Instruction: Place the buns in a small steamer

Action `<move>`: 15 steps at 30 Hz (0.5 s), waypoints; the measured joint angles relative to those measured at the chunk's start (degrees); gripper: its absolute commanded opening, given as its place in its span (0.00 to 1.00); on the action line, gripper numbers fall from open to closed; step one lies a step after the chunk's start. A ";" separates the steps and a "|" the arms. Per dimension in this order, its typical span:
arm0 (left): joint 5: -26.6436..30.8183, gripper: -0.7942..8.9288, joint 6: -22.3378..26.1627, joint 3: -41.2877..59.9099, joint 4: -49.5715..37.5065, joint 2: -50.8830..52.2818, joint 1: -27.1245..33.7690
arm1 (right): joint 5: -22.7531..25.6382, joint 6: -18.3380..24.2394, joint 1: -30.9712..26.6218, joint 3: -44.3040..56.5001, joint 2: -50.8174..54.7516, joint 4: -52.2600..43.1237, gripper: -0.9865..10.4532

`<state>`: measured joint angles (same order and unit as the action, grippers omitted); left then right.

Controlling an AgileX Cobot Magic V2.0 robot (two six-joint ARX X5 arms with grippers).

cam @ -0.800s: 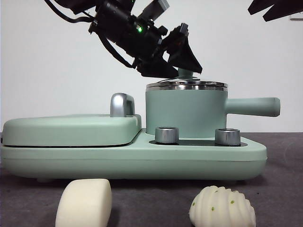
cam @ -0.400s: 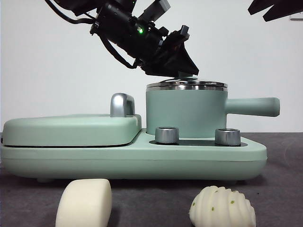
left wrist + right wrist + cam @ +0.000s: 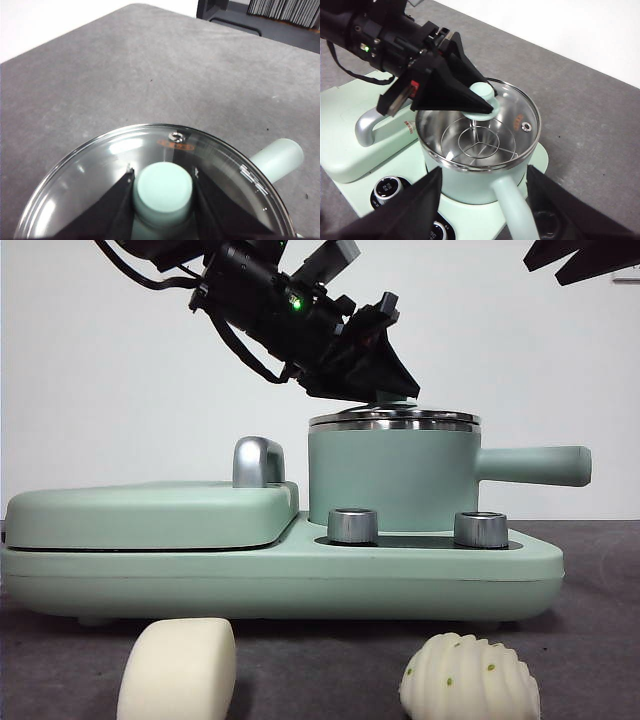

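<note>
The left gripper clamps the lid knob at frame centre. The small steamer sits below, its jaws-wide right gripper along the bottom edge.

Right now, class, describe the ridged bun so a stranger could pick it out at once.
Start at the mint-green cooker filling the middle of the table, with its steamer on the right half. On the grey table in front of the cooker lie two white buns; the ridged bun sits below the steamer's side. Unlike the smooth bun to its left, it has shell-like ribs and small green flecks.
</note>
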<state>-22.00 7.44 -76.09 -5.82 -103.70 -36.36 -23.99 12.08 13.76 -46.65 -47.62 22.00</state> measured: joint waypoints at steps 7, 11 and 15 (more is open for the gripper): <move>0.22 0.09 -0.13 0.09 6.10 7.87 0.09 | 0.00 0.00 0.02 0.00 0.00 0.00 0.32; 0.20 0.09 -0.22 0.09 11.04 13.62 0.57 | 0.02 0.00 0.00 0.00 0.00 0.00 0.32; 0.68 0.09 -2.73 0.09 19.08 18.43 1.97 | 0.00 0.00 0.02 0.00 0.00 0.00 0.32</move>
<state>-21.32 4.71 -76.01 13.26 -85.27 -34.39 -23.99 12.08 13.78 -46.65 -47.62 22.00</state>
